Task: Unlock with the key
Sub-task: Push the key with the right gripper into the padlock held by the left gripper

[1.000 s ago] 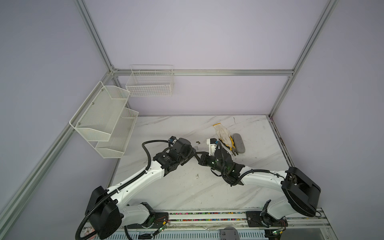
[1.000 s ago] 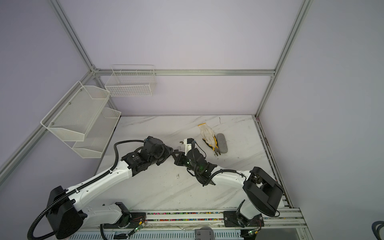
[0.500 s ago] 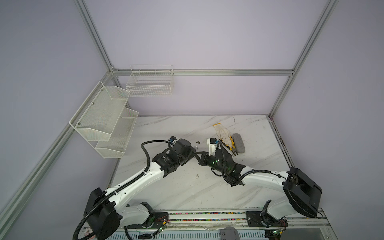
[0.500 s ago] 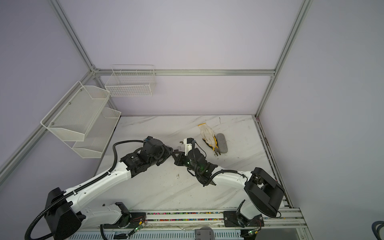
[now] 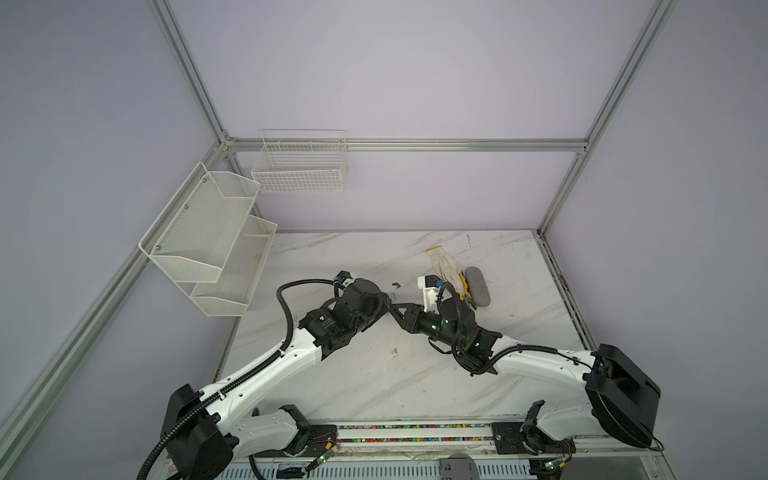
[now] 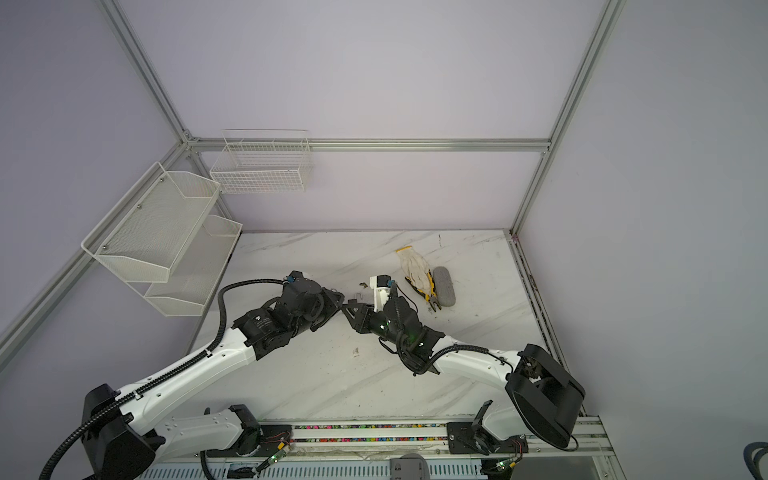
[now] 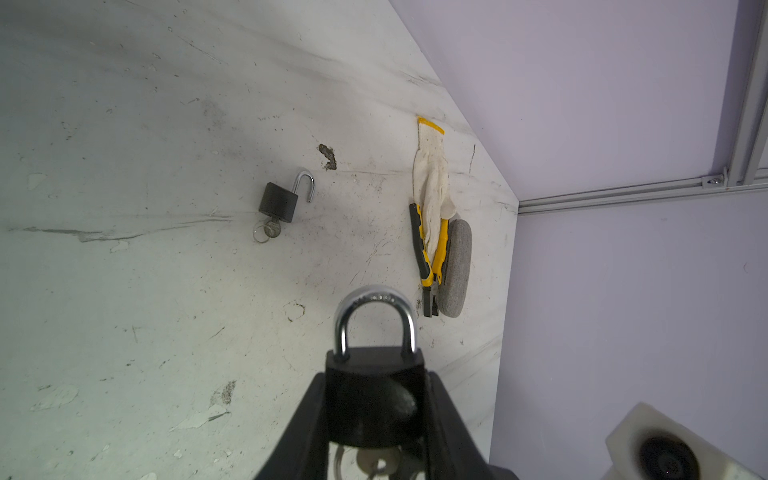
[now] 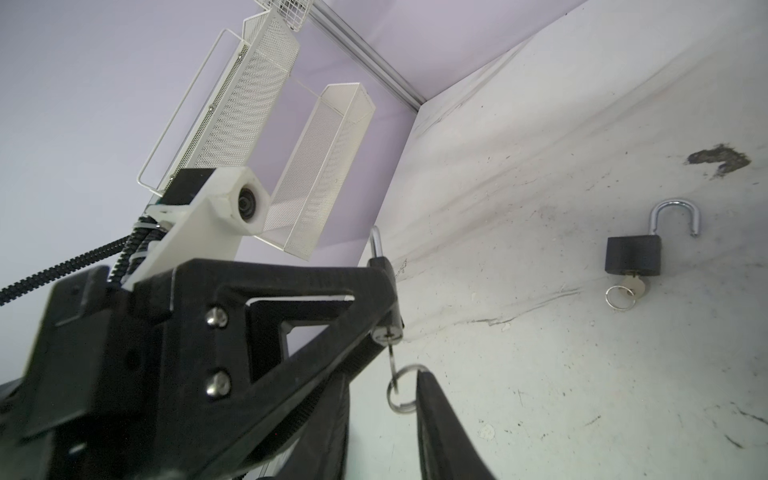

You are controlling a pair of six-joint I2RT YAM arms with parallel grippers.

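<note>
Black padlock [image 7: 374, 374], rounded steel shackle [image 7: 376, 299] shut, clamped in the left gripper [image 7: 376, 409] over the marbled table [image 7: 124, 291].
Its key [image 7: 373, 462] sits in the cylinder, ring [image 8: 401, 388] dangling between the parted jaws of the right gripper [image 8: 386, 399]. Closing on the thin ring, not the flat bow, could slip. Beyond lies an opened padlock [image 7: 277, 203].

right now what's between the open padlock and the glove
bare tabletop from open padlock to glove, in the left wrist view; a dark scuff sits just off that line

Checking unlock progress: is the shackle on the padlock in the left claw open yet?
No, the shackle of the held padlock has both legs seated in its body.
</note>
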